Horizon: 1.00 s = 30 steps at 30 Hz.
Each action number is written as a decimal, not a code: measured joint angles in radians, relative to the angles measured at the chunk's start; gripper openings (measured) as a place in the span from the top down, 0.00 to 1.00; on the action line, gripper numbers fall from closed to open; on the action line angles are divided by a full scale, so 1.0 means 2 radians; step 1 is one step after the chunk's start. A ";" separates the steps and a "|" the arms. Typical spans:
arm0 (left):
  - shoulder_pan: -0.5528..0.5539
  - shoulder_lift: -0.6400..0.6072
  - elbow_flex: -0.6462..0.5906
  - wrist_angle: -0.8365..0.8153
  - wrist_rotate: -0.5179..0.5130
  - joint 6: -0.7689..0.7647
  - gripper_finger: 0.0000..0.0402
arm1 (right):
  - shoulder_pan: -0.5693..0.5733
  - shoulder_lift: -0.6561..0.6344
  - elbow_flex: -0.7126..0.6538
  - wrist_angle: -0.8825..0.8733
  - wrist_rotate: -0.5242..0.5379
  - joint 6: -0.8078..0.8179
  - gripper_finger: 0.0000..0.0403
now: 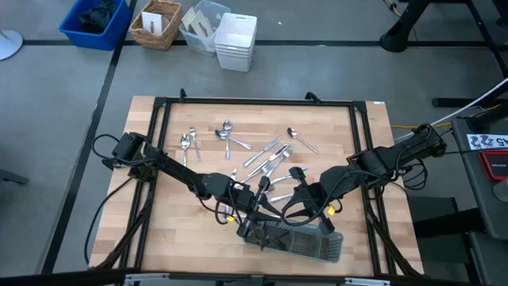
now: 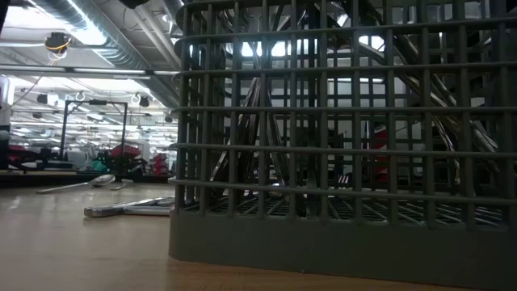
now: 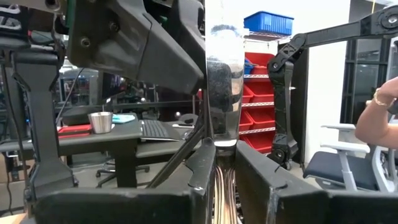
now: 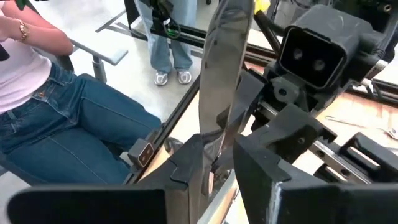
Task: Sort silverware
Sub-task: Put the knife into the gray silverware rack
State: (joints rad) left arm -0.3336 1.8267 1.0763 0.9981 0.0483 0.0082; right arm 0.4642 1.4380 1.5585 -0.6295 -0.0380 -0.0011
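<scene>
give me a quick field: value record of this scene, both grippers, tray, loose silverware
left gripper: shut on a knife, blade pointing away from the wrist, over the tray
right gripper: part open around the same knife, also by the tray
tray: dark grey mesh, at the table's near edge, pieces already standing inside
loose silverware: forks, spoons and knives scattered mid-table
table: light wood
person: seated beside the table, in jeans

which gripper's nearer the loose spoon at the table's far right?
Right. The right gripper sits over the mesh tray, below that spoon in the high view; the left gripper is farther to the left.
</scene>
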 joint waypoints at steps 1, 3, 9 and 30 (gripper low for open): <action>0.000 0.000 0.000 0.000 0.000 0.000 0.89 | 0.000 0.000 0.000 0.000 0.000 -0.002 0.77; 0.000 0.000 0.000 0.000 0.000 0.000 0.89 | 0.000 0.000 0.000 0.000 0.000 -0.004 0.77; 0.000 0.000 0.000 0.000 0.000 0.000 0.89 | 0.000 0.003 0.000 0.008 -0.017 -0.004 0.77; 0.000 0.000 0.000 0.000 0.000 0.010 0.89 | 0.000 0.010 0.000 0.031 -0.030 -0.019 0.80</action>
State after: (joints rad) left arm -0.3332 1.8275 1.0763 0.9985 0.0486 0.0273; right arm 0.4641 1.4582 1.5578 -0.5680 -0.0978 -0.0395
